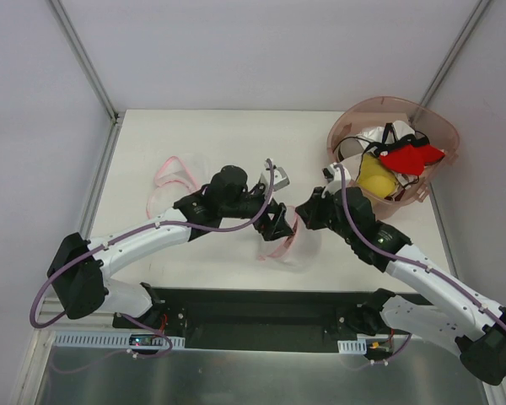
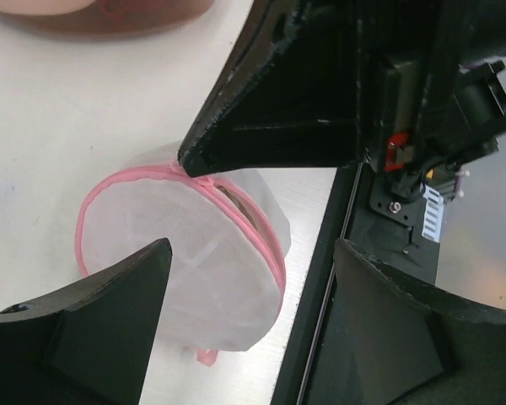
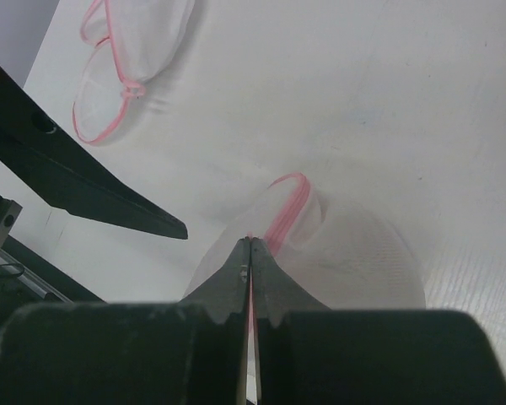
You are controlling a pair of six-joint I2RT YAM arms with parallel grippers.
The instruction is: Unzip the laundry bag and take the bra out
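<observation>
There were two end effectors: the left end effector (image 1: 278, 226) and the right end effector (image 1: 304, 211). There were two pink-rimmed mesh bags: the laundry bag (image 1: 285, 245) and a second mesh bag (image 1: 173, 179). One basket (image 1: 379, 103) held one yellow garment (image 1: 373, 175), one red garment (image 1: 411, 157) and one white garment (image 1: 375, 135).

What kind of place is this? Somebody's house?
Probably a robot test bench, not a house: bare walls around a white table, left arm and right arm bolted at its edge, handling a laundry bag.
</observation>
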